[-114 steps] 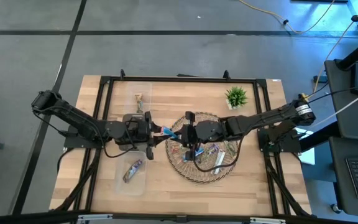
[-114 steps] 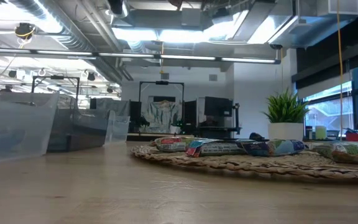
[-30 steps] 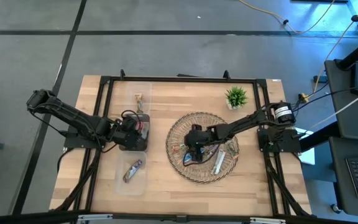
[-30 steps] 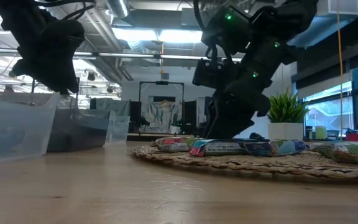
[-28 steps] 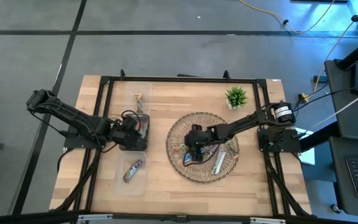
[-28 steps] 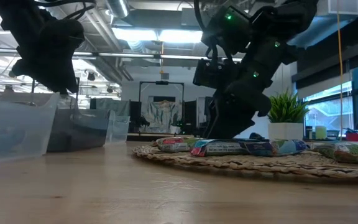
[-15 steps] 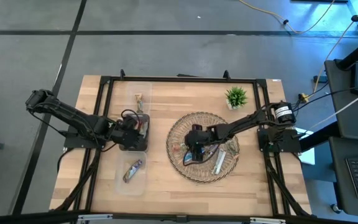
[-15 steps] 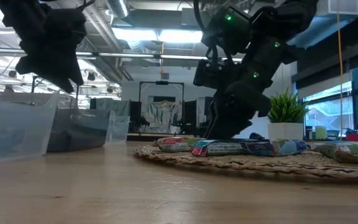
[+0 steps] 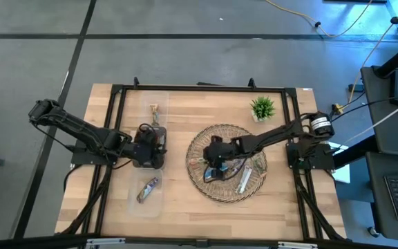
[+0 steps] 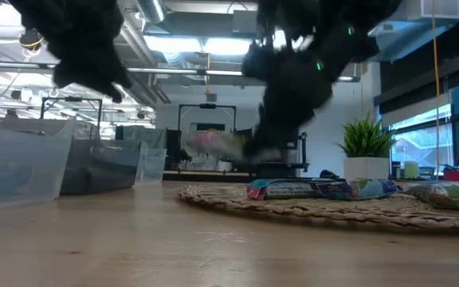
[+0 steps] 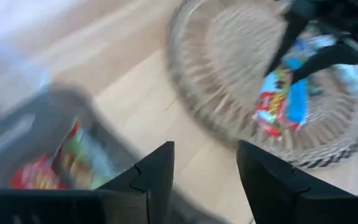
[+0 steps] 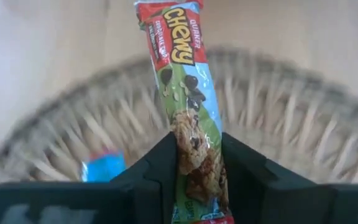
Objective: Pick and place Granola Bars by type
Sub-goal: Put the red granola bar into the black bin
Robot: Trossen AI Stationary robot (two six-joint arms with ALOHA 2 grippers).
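Note:
My right gripper (image 9: 211,164) hovers over the left half of the round woven tray (image 9: 216,199), shut on a red, green and blue granola bar (image 12: 188,99). The low view shows that bar (image 10: 213,143) above the tray. Several other bars (image 10: 317,189) lie flat on the tray. My left gripper (image 9: 150,145) is open (image 11: 204,180) over the middle dark grey bin (image 11: 17,124), where red-and-green bars (image 11: 61,158) lie. My right gripper pinches the bar between its two fingers (image 12: 154,174) by its near end (image 12: 194,168). The bar runs along the fingers and sticks out past their tips. It is lifted clear of the woven tray, roughly level in the low view.
Three bins stand in a row on the table's left: the far one (image 9: 156,107) holds a gold bar, the near one (image 9: 147,188) a purple bar. A small potted plant (image 9: 262,108) stands beyond the tray. Bare wood lies between the bins and the tray.
My right gripper has risen from the woven tray with the bar, which lay among the others and now hangs clear above the rim. My left gripper has shifted a little toward the table's right, over the middle bin.

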